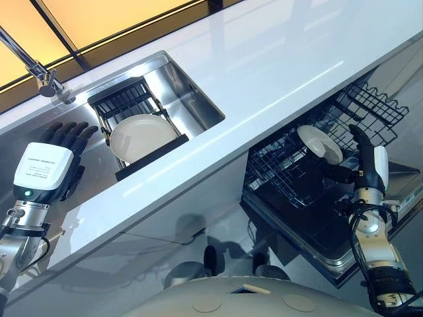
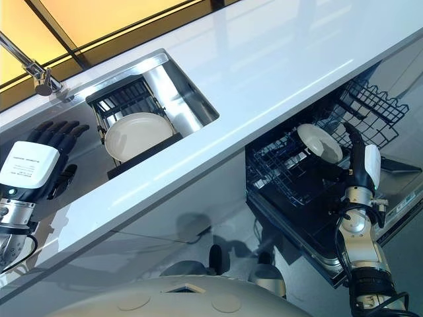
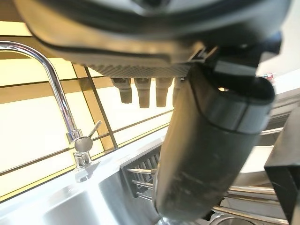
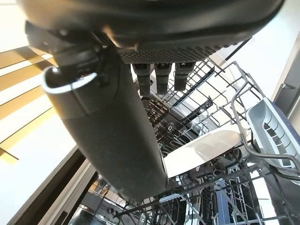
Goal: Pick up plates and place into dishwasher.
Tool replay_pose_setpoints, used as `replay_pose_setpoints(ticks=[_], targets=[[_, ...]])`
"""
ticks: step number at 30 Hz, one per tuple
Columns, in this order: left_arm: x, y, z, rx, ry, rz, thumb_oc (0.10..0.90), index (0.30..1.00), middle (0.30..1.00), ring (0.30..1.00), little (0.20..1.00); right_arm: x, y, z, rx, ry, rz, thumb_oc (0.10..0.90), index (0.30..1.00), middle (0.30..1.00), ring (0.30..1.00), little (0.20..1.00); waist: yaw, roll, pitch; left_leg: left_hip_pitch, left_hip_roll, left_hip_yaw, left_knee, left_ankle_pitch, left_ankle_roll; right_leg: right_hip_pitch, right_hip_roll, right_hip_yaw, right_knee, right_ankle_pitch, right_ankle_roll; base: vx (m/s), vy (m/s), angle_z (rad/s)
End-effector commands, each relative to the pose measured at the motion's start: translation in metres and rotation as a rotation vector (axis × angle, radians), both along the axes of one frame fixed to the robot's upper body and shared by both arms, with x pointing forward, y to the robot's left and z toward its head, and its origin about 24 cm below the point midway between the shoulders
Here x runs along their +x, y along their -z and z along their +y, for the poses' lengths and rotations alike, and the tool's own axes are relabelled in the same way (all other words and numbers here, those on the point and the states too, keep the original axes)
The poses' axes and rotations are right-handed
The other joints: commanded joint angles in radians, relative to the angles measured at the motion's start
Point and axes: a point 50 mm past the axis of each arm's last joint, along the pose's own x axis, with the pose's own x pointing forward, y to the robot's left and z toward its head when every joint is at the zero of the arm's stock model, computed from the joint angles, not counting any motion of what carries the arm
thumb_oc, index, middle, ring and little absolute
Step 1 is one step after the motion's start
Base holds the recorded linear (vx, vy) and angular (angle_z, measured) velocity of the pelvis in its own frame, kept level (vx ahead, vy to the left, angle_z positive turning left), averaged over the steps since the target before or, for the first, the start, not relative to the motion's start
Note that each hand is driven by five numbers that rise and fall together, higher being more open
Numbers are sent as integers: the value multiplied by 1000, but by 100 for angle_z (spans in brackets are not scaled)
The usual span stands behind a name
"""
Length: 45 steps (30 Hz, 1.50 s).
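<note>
A white plate (image 1: 142, 137) lies in the black rack (image 1: 125, 99) inside the steel sink (image 1: 193, 92). My left hand (image 1: 58, 146) hovers over the sink's left part, a little left of that plate, open with fingers straight. A second white plate (image 1: 319, 143) stands on edge in the pulled-out dishwasher rack (image 1: 281, 173). My right hand (image 1: 365, 164) is just right of it, open, fingers pointing up along the rack. In the right wrist view the thumb (image 4: 110, 140) crosses in front of this plate (image 4: 206, 146), and the fingers stay straight and off it.
A white countertop (image 1: 277, 72) runs between sink and dishwasher. The chrome faucet (image 1: 38, 71) stands behind the sink's far edge. The open dishwasher door (image 1: 317, 234) juts out below the rack. A grey cutlery basket (image 4: 276, 133) sits beside the racked plate.
</note>
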Motion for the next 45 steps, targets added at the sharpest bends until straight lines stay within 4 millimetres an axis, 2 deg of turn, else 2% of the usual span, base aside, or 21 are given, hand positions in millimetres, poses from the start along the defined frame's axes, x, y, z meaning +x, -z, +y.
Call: replay_pose_setpoints(ticks=[1, 16, 22, 34, 39, 43, 45], targets=[[27, -49, 5, -16, 30, -272, 800, 900, 900, 900, 900, 22, -43, 3, -68, -104, -204, 800, 900, 900, 900, 900, 3, 5, -39, 43, -39, 45, 7, -151, 10, -62, 55, -32, 115, -136, 23, 0, 0, 0], [56, -52, -33, -50, 171, -246, 800, 900, 900, 900, 900, 27, -31, 20, -40, -163, -156, 800, 900, 900, 900, 900, -21, 5, -32, 46, -39, 49, 7, -150, 13, -70, 58, -14, 128, -135, 25, 0, 0, 0], [60, -56, -41, -35, 202, -211, 800, 900, 900, 900, 900, 25, -28, 23, -35, -181, -138, 800, 900, 900, 900, 900, -32, 7, -29, 46, -40, 54, 7, -150, 16, -75, 61, -1, 131, -132, 27, 10, 2, -4], [68, -56, -45, 0, 212, -115, 800, 900, 900, 900, 900, 23, -26, 25, -38, -191, -119, 800, 900, 900, 900, 900, -52, 14, -18, 43, -44, 68, 10, -153, 26, -87, 61, 22, 138, -128, 35, 11, 5, -8], [67, -58, -41, -3, 190, -118, 800, 900, 900, 900, 900, 22, -26, 23, -33, -189, -117, 800, 900, 900, 900, 900, -55, 15, -13, 42, -44, 72, 11, -153, 28, -92, 61, 26, 140, -127, 36, 0, -3, -9], [64, -63, -34, -48, 152, -201, 800, 900, 900, 900, 900, 21, -24, 23, -28, -191, -113, 800, 900, 900, 900, 900, -53, 14, -13, 40, -46, 71, 11, -152, 28, -93, 61, 26, 141, -128, 35, 1, -2, -6], [59, -77, -27, -152, 128, -380, 800, 900, 900, 900, 900, 21, -23, 24, -24, -192, -108, 800, 900, 900, 900, 900, -51, 11, -14, 40, -47, 68, 10, -151, 28, -93, 61, 25, 140, -129, 35, 0, 0, 0]])
